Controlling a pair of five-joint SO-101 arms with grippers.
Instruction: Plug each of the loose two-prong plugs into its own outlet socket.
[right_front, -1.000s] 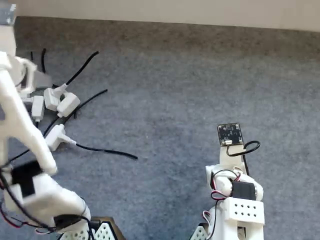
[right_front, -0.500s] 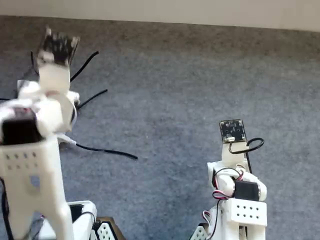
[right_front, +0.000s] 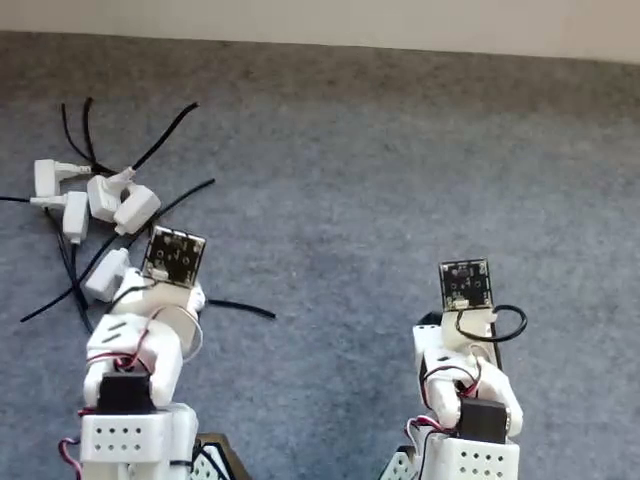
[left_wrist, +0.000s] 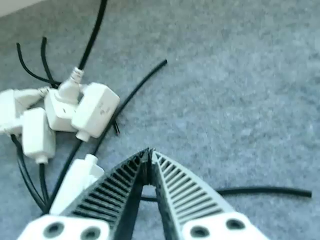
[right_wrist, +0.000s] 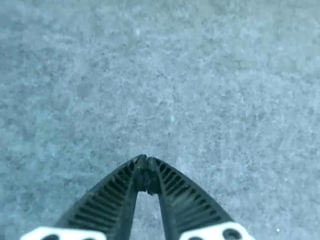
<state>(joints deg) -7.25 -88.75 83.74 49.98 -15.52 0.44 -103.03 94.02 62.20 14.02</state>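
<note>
One grey, carpet-like bench (right_front: 400, 150) carries everything. Two white arms stand at its near edge, the left arm (right_front: 135, 350) at near left and the right arm (right_front: 468, 388) at near right, well apart. At far left lies one cluster of five white plug and socket pieces (right_front: 135, 208), tangled with several black cables (right_front: 170, 128); I cannot tell which pieces are plugs and which are sockets. The high view puts this cluster just beyond the left arm. The left wrist view adds the left pincer (left_wrist: 149, 152), closed tip to tip and holding nothing, with the nearest white piece (left_wrist: 75, 180) just beside it. The right wrist view gives the right pincer (right_wrist: 145, 161), likewise closed and empty, over grey bench surface
</note>
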